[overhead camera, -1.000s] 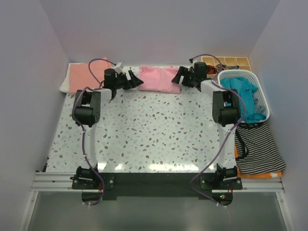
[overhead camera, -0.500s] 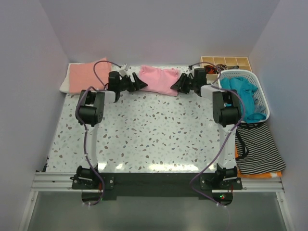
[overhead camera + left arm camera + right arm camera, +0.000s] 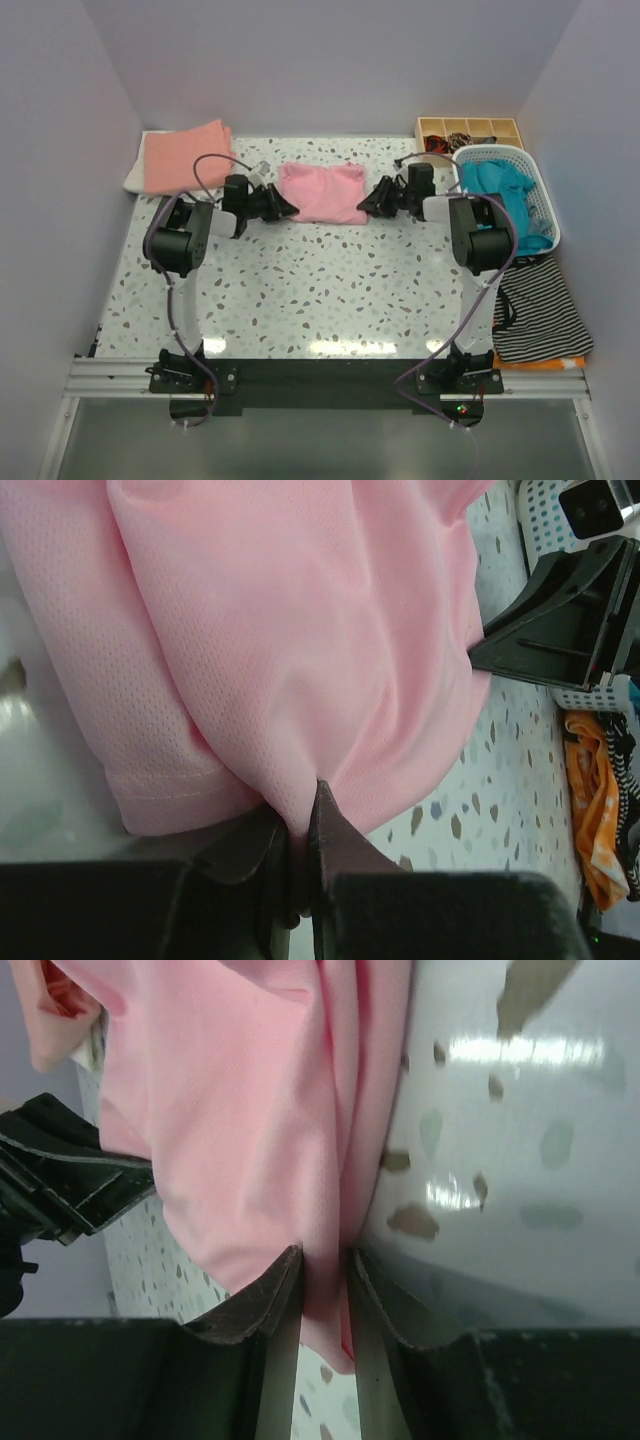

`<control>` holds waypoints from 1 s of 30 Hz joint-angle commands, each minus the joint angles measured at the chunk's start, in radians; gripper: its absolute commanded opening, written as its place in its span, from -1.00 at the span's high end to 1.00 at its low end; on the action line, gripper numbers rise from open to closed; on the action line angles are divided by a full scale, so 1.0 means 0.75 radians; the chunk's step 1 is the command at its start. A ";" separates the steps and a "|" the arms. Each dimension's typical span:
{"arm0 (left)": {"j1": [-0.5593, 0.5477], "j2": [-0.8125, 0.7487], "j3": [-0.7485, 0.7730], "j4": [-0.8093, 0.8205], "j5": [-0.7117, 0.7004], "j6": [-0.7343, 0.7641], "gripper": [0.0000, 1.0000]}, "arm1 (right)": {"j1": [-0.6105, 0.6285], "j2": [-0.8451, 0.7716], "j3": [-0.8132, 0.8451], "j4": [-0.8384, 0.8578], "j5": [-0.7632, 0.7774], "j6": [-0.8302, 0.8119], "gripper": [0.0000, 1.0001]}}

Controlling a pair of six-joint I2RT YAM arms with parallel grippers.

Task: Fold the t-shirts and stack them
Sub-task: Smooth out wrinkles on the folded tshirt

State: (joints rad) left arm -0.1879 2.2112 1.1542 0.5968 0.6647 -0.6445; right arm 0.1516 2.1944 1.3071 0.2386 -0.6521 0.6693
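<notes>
A light pink folded cotton t-shirt is laid flat on the speckled white terrazzo tabletop, approx. centre left-to-right and towards the far side. It is held at both ends.

The left gripper is set at the shirt's left edge, near corner. In the left wrist view its dark fingers are pressed together on a gathered pinch of pink mesh fabric, with a hemmed edge seen just to the left of the pinch.

The right gripper is set at the opposite, right edge. In the right wrist view its fingers are clamped on a bunched fold of the same shirt, w/ the cloth running down between them.

Both arms are stretched low over the table, pointed inward at each other.

A salmon-orange folded tee is placed at the far left corner, on top of a white garment, of which only a strip shows at the left. A teal tee is heaped in a white perforated plastic basket at the far right. A wooden divided tray sits beyond the basket; contents too small to tell. Near of the basket, a black-and-white striped cloth is spread over an orange cloth.
</notes>
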 commanded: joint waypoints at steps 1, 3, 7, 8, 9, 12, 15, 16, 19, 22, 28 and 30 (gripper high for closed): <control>-0.005 -0.287 -0.294 -0.049 -0.021 0.058 0.83 | 0.033 -0.248 -0.184 -0.079 0.010 -0.066 0.45; -0.026 -0.379 -0.395 -0.100 -0.035 0.080 0.84 | 0.057 -0.348 -0.333 -0.101 0.029 -0.097 0.46; -0.089 -0.649 -0.659 -0.188 -0.099 0.098 0.80 | 0.105 -0.584 -0.552 -0.169 0.090 -0.125 0.39; -0.115 -0.690 -0.694 -0.202 -0.105 0.096 0.74 | 0.115 -0.683 -0.617 -0.203 0.106 -0.134 0.29; -0.128 -0.731 -0.729 -0.229 -0.113 0.090 0.64 | 0.131 -0.729 -0.644 -0.222 0.127 -0.154 0.12; -0.156 -0.888 -0.837 -0.307 -0.172 0.082 -0.22 | 0.145 -0.898 -0.683 -0.314 0.237 -0.209 -0.14; -0.157 -1.040 -0.864 -0.447 -0.297 0.119 -0.81 | 0.146 -0.962 -0.622 -0.418 0.376 -0.291 -0.28; -0.157 -1.097 -0.852 -0.484 -0.388 0.133 -1.00 | 0.143 -0.960 -0.596 -0.437 0.403 -0.313 -0.31; -0.154 -1.150 -0.772 -0.587 -0.538 0.190 -1.00 | 0.143 -0.881 -0.473 -0.482 0.472 -0.375 -0.31; -0.154 -1.110 -0.680 -0.581 -0.604 0.227 -1.00 | 0.146 -0.754 -0.334 -0.512 0.495 -0.410 -0.30; -0.156 -0.887 -0.494 -0.436 -0.625 0.240 -1.00 | 0.148 -0.554 -0.103 -0.525 0.514 -0.442 -0.30; -0.154 -0.834 -0.433 -0.405 -0.610 0.240 -1.00 | 0.146 -0.480 -0.029 -0.553 0.514 -0.459 -0.29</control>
State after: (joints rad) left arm -0.3080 1.5108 0.7410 0.2169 0.2356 -0.4980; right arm 0.2607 1.7699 1.1824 -0.1280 -0.3023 0.3763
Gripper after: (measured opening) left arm 0.997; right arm 0.651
